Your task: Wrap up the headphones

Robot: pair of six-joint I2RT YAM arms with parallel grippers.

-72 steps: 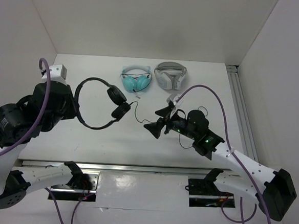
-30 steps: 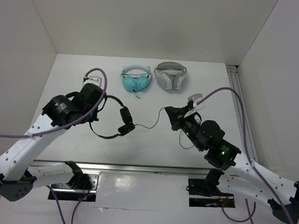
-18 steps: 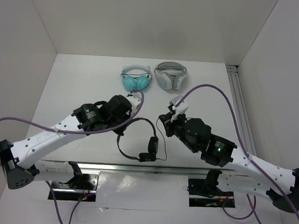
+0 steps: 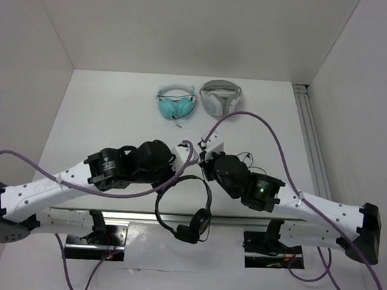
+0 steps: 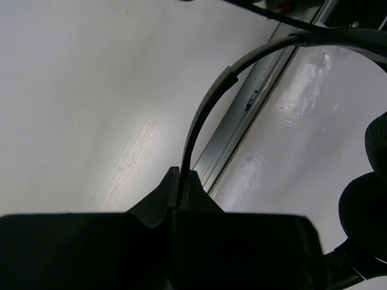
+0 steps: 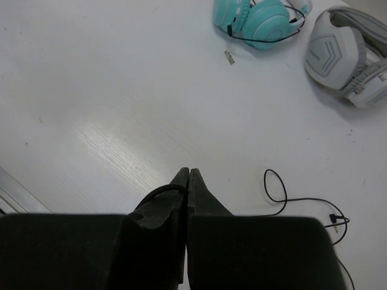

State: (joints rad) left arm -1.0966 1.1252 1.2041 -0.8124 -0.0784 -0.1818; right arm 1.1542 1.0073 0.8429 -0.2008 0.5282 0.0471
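Observation:
The black headphones (image 4: 188,208) hang by their thin headband (image 5: 205,109) from my left gripper (image 4: 173,173), over the table's near edge. In the left wrist view the left gripper (image 5: 181,175) is shut on that headband, and an ear pad (image 5: 366,187) shows at the right. My right gripper (image 4: 204,162) sits close beside the left one. In the right wrist view the right gripper (image 6: 188,172) is shut on the thin black cable (image 6: 158,192), which arcs over its left finger. The rest of the cable (image 6: 284,196) lies looped on the table, ending in its plug (image 6: 335,220).
Teal headphones (image 4: 175,105) and white-and-grey headphones (image 4: 220,97) lie at the back of the table. A metal rail (image 4: 142,216) runs along the near edge and another rail (image 4: 310,140) along the right side. White walls enclose the table.
My left arm has swung the headphones rightward and toward the near edge, where they now hang over the rail. My right gripper has barely moved and is now close to the left one, still holding the cable.

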